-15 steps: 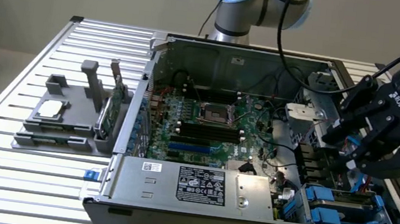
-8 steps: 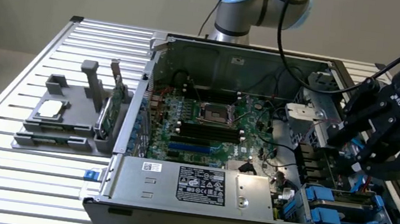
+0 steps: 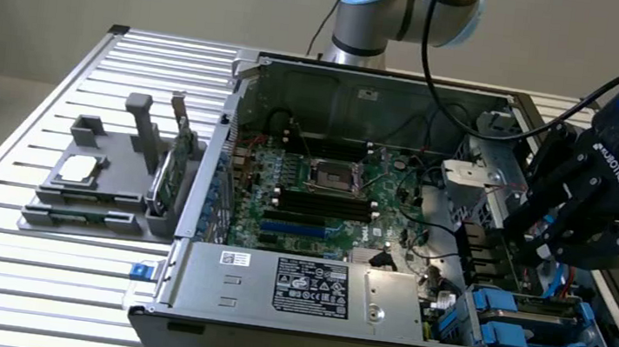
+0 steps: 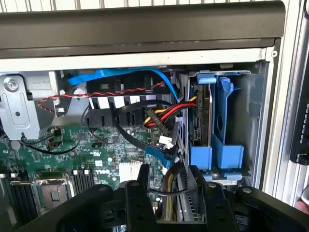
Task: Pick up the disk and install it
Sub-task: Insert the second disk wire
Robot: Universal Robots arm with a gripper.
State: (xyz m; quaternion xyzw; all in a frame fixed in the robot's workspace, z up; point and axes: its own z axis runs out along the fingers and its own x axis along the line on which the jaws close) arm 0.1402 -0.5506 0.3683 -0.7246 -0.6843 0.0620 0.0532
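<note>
Gripper (image 3: 544,238) over the case's (image 3: 314,336) exterior-view right side, holding nothing, fingers (image 4: 143,180) apart, disk (image 4: 203,118) upright in blue carrier, in the bay at case corner, near cables (image 4: 161,116).

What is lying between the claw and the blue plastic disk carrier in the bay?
In the wrist view, a bundle of red, yellow and black cables lies between the claw and the blue plastic disk carrier.

The computer case (image 3: 389,86) is bare matt grey sheet metal; inside it lies a green circuit board (image 3: 330,202) with a dull sheen. At the case's corner, the disk (image 4: 203,116) sits in smooth blue plastic carriers (image 4: 227,125). The bench (image 3: 32,151) is ribbed, brushed aluminium. The gripper (image 4: 174,193) is matt black.
</note>
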